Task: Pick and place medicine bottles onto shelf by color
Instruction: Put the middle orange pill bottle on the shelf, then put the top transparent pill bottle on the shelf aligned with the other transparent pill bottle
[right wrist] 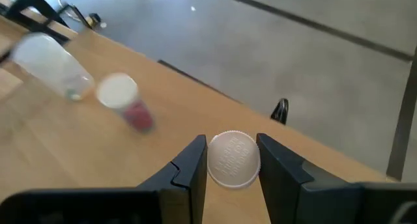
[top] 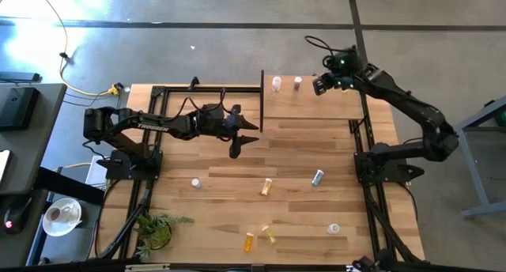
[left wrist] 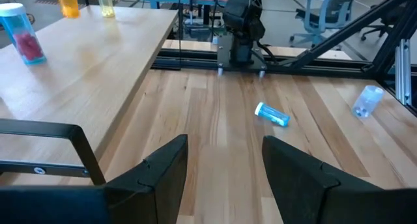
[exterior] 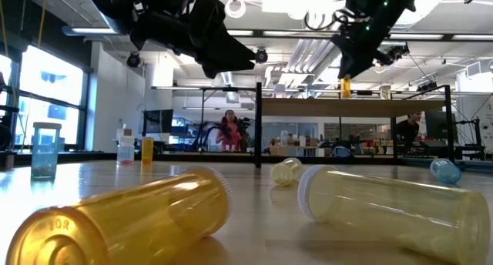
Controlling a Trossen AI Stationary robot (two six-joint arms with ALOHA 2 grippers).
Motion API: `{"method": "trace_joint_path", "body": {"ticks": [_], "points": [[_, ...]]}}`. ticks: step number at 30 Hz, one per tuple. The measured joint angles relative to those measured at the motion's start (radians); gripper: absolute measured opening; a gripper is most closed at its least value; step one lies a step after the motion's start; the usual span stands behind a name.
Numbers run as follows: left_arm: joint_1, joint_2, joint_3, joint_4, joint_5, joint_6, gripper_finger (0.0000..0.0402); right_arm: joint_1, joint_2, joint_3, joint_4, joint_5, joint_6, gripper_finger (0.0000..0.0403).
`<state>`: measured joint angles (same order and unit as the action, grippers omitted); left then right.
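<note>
Surface: plank-striped wood (top: 237,185) under a bright workshop ceiling, with loose bottles lying scattered across its near half, from about 5 to 7 o'clock.
Shelf: the light board (top: 312,106) sits at roughly 1 o'clock; two bottles (top: 277,84) stand upright along its far edge, apparently grouped there by colour.
Right gripper (right wrist: 231,160): hangs over the shelf's far right corner, at about 3 o'clock from the standing pair, probably lining up a drop spot.
Right jaws: closed on a white-capped orange bottle (exterior: 346,86), carried upright, cap towards the wrist.
Left gripper (left wrist: 225,165): hovers above mid-surface at 11 o'clock, pointing towards a fallen white-capped blue bottle (left wrist: 272,114).
Left jaws: parted, holding and touching nothing.
Plant: green sprig (top: 158,228) at 7 o'clock, not part of the job.
</note>
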<state>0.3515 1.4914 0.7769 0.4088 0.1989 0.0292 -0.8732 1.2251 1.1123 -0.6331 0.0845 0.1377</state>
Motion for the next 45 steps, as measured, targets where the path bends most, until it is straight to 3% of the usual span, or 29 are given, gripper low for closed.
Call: {"method": "trace_joint_path", "body": {"ticks": [6, 25, 37, 45], "points": [[0.0, 0.0, 0.0, 0.001, 0.0, 0.0, 0.0186, -0.031, 0.0, -0.081, 0.07, -0.058, 0.015, 0.0099], [0.002, 0.0, 0.0, 0.008, 0.0, 0.0, 0.0186, -0.031, 0.011, -0.081, 0.073, -0.059, -0.006, 0.01], [0.003, 0.0, 0.0, 0.008, 0.0, 0.0, 0.0186, -0.031, 0.013, -0.081, 0.066, -0.036, -0.007, 0.0173], [0.003, 0.0, 0.0, 0.004, 0.0, 0.0, 0.0186, -0.031, 0.011, -0.042, 0.064, -0.036, -0.014, 0.0181]]}}
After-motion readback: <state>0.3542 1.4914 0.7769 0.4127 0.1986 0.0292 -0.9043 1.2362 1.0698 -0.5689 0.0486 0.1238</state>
